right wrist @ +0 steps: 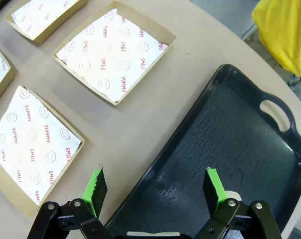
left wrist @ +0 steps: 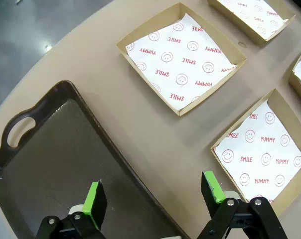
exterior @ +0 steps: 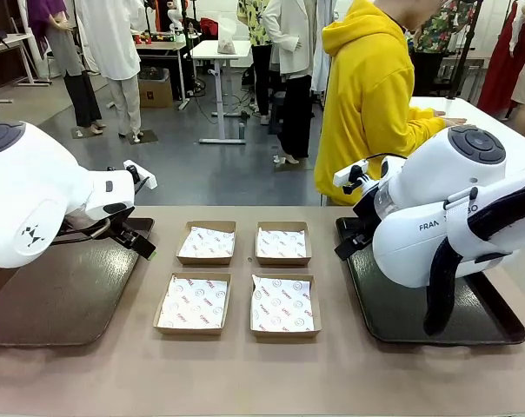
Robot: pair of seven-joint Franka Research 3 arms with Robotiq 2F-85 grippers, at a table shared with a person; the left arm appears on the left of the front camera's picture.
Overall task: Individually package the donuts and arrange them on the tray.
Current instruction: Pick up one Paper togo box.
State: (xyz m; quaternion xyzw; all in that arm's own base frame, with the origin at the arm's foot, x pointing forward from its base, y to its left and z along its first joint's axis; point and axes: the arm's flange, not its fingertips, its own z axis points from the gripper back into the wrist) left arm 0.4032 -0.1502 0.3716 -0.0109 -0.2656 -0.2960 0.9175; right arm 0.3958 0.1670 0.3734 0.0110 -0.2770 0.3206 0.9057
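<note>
- Hovering above the left tray's [left wrist: 46, 164] edge, the left gripper [left wrist: 153, 188] holds its jaws apart.
- Likewise spread, the right gripper [right wrist: 154, 180] hangs over the right tray [right wrist: 230, 139].
- Four paper-lined boxes [exterior: 190, 331] sit between on the tan table [exterior: 245, 378]; a yellow-hooded person [exterior: 367, 95] stands beyond.

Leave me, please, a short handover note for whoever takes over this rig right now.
Left end effector: open, holding nothing, above the inner edge of the left tray.
Right end effector: open, holding nothing, above the inner edge of the right tray.
Things: four paper-lined boxes sit in a two-by-two block on the table between the trays. A person in a yellow hoodie stands at the far side.
Done: boxes and trays are laid out.
Left: everything else. No donuts are in a box or on a tray yet.
</note>
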